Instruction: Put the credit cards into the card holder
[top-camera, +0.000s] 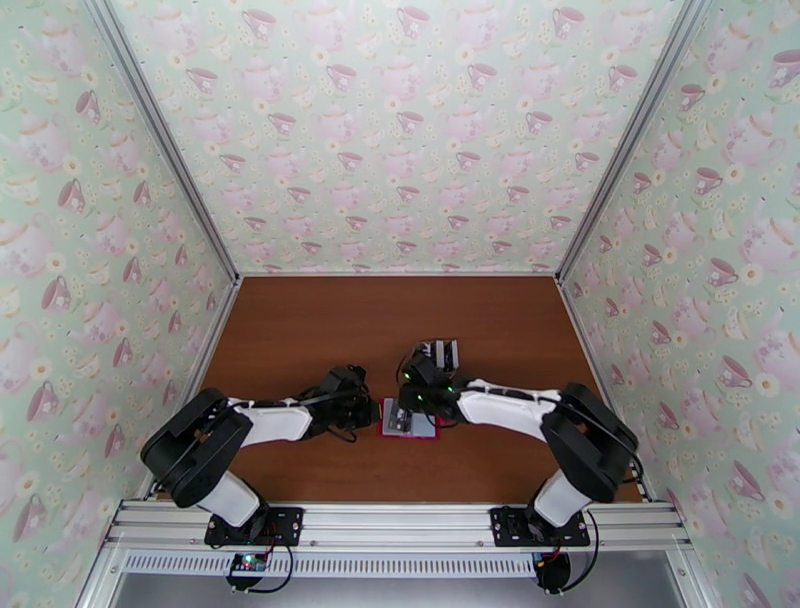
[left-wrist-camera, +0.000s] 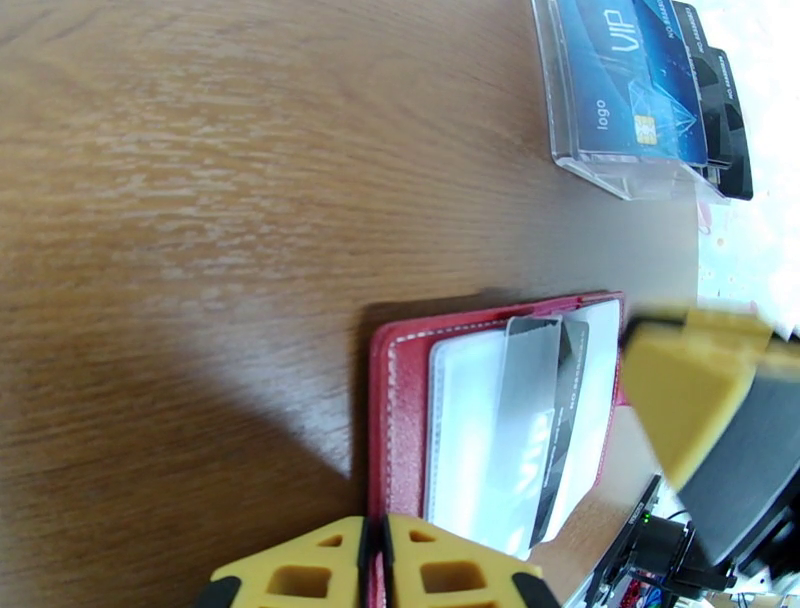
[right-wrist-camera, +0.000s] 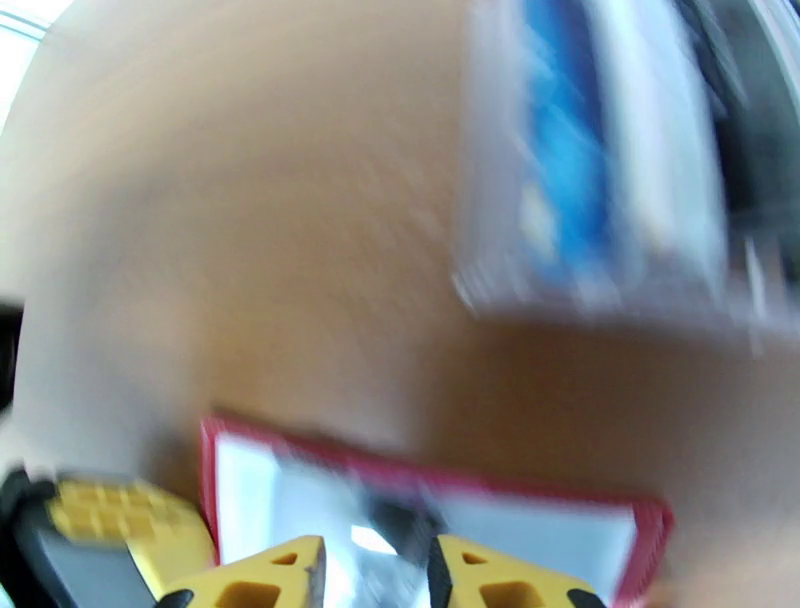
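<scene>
The red card holder lies open on the table between both arms, its pale inside up. My left gripper is shut on the holder's near red edge. A silvery card and a black card sit overlapped in its pocket, sticking out partway. My right gripper hovers just above the holder, jaws a little apart; this view is blurred and nothing is clearly gripped. One of its yellow fingers stands beside the cards. More credit cards, a blue one and black ones, stand in a clear rack.
The clear plastic rack stands just behind the right gripper, close to the holder. Brown tabletop stretches behind and to the left. Patterned walls close in three sides; the left gripper sits left of the holder.
</scene>
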